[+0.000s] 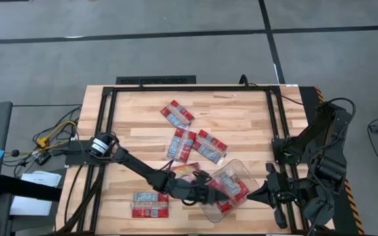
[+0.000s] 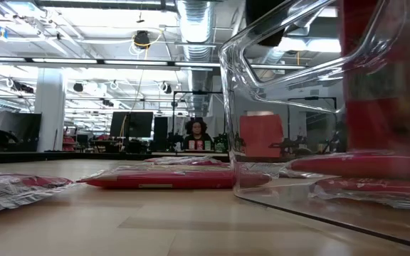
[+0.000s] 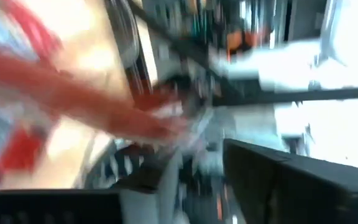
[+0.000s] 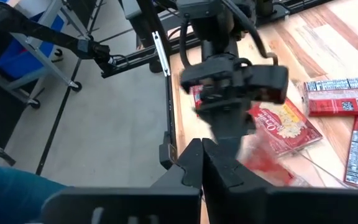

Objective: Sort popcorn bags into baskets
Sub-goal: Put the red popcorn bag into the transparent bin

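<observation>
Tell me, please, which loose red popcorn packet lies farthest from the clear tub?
The red popcorn packet nearest the table's far edge, lying alone beyond the middle pair.

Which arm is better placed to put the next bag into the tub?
Left. Its gripper is already at the tub's rim, with bags close by. The right gripper, fingers shut, waits by the tub's right rim.

Wood, plastic, foil
Pale matt plank table (image 1: 241,118); glossy clear plastic tub (image 1: 236,172); shiny crinkled red popcorn bags (image 1: 210,145).
</observation>
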Controlling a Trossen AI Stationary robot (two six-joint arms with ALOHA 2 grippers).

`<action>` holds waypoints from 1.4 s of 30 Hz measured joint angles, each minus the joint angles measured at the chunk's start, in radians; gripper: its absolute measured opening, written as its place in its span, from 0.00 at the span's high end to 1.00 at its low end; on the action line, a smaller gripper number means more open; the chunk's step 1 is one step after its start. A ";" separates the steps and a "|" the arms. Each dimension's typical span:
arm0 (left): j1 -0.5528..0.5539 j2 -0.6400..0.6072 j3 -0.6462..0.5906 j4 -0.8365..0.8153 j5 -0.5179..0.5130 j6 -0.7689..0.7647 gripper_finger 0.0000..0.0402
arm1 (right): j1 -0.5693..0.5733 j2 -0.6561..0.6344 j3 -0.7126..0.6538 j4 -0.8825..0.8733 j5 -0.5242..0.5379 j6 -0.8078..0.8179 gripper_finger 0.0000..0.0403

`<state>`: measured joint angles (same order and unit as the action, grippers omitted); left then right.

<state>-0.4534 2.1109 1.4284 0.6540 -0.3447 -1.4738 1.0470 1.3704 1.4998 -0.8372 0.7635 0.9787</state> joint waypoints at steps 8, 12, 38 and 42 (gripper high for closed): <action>-0.015 -0.002 0.000 -0.011 0.388 -0.073 0.54 | 0.000 0.050 0.000 -0.010 -0.008 -0.008 0.91; -0.022 -0.003 -0.001 -0.012 0.451 -0.137 0.53 | 0.000 0.072 0.000 -0.009 -0.010 -0.008 0.89; -0.213 -0.676 -0.001 -0.887 -0.151 0.178 0.58 | -0.230 0.418 0.000 -0.168 -0.626 -0.123 0.93; -0.235 -0.722 -0.001 -0.968 -0.256 0.188 0.58 | -0.273 0.451 0.001 -0.110 -0.665 -0.221 0.95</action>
<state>-0.6887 1.3886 1.4273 -0.3140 -0.6004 -1.2858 0.7735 1.8217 1.5005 -0.9468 0.0988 0.7581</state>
